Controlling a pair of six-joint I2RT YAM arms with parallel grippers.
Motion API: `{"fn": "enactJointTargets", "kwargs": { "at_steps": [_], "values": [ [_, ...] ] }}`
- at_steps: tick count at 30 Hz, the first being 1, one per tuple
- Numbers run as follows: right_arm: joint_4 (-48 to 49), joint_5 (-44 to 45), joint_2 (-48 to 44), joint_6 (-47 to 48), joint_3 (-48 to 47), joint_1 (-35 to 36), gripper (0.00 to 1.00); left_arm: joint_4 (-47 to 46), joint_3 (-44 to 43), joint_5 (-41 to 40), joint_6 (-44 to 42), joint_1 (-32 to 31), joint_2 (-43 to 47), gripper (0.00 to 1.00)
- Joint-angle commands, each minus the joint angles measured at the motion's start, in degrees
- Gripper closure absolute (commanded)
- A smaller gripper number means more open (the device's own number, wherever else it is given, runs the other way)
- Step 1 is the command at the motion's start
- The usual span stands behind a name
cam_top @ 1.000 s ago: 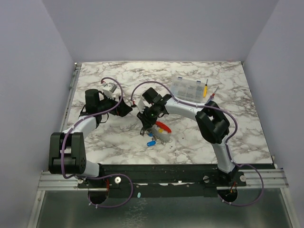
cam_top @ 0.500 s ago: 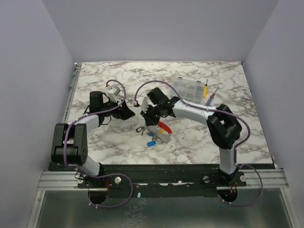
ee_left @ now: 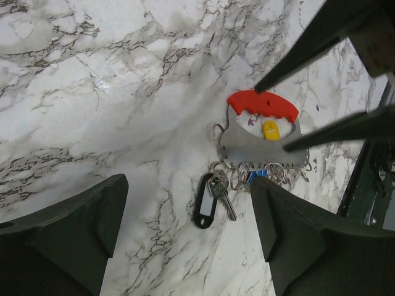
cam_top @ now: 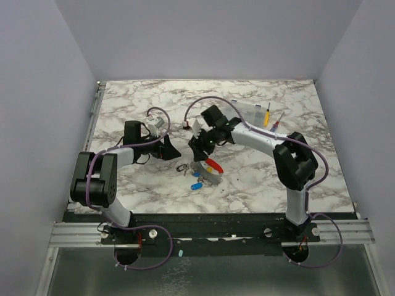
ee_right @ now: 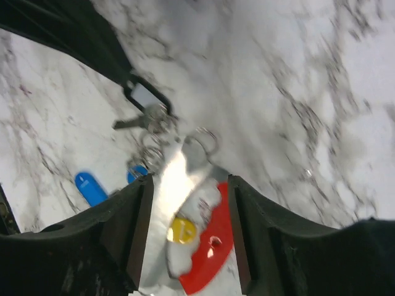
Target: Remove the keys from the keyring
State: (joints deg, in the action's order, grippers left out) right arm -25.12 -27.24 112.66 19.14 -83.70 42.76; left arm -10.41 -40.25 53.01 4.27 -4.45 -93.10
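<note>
We look for lettering and nothing here is readable. The white insert of the black key tag [ee_left: 204, 208] beside the keys [ee_left: 226, 202] looks blank from the left wrist, and from the right wrist it's too blurred to tell. The clear organiser box [cam_top: 245, 113] at the far side of the table is too small in the top view for us to read any label.
</note>
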Motion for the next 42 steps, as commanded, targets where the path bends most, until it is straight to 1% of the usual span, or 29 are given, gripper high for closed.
{"fn": "enactJointTargets", "kwargs": {
  "at_steps": [1, 3, 8, 12, 16, 19, 21, 25, 28, 31, 37, 40, 41, 42],
  "values": [
    [-6.27, -4.74, -1.67, -1.17, 3.69, -6.56, 0.41, 0.34, -0.35, -3.23, -0.09, -0.71, 2.83, 0.13],
    [-4.44, -3.19, -4.38, -2.54, 7.66, -6.81, 0.41, 0.29, 0.12, -5.68, 0.42, -2.53, 3.62, 0.13],
    [-5.16, -1.59, -5.52, -4.41, 11.16, -7.67, 0.40, 1.18, -1.45, -4.73, 3.29, -4.75, -0.92, 0.15],
    [-5.63, -0.88, -5.22, -5.62, 13.51, -10.17, 0.39, 1.99, -1.41, -4.19, 4.82, -5.66, -4.18, 0.15],
    [-4.67, -3.57, -4.16, -6.29, 15.09, -10.69, 0.38, 2.50, -1.80, -3.40, 7.37, -8.27, -7.62, 0.16],
    [-4.33, -7.22, -1.19, -7.04, 14.26, -10.60, 0.41, 2.05, -2.80, -1.88, 9.40, -11.26, -11.68, 0.19],
    [-3.40, -8.24, 0.49, -7.53, 13.85, -10.65, 0.44, -0.61, -3.15, -0.44, 12.54, -12.36, -14.04, 0.22],
    [-1.37, -9.26, 2.95, -8.85, 14.10, -10.61, 0.48, -9.04, -2.07, 3.48, 20.09, -12.69, -17.43, 0.34],
    [1.12, -9.97, 3.89, -9.97, 14.83, -10.60, 0.50, -18.47, -0.09, 5.57, 26.94, -12.78, -18.09, 0.42],
    [3.02, -10.88, 4.40, -11.10, 15.03, -10.62, 0.52, -25.83, 1.34, 7.02, 31.59, -13.26, -18.71, 0.55],
    [3.82, -12.04, 3.25, -11.32, 15.06, -10.73, 0.53, -27.02, 1.44, 6.22, 31.51, -14.18, -18.52, 0.84],
    [3.22, -14.76, 2.02, -11.19, 15.15, -11.89, 0.49, -27.11, 1.93, 5.05, 30.70, -13.97, -17.49, 0.97],
    [2.90, -15.63, 1.48, -11.18, 15.15, -12.46, 0.48, -27.11, 2.12, 4.78, 30.37, -13.93, -17.03, 1.00],
    [2.63, -16.64, 0.93, -10.81, 15.26, -13.18, 0.47, -27.00, 2.13, 4.56, 30.21, -13.97, -16.73, 1.00]
  ]
}}
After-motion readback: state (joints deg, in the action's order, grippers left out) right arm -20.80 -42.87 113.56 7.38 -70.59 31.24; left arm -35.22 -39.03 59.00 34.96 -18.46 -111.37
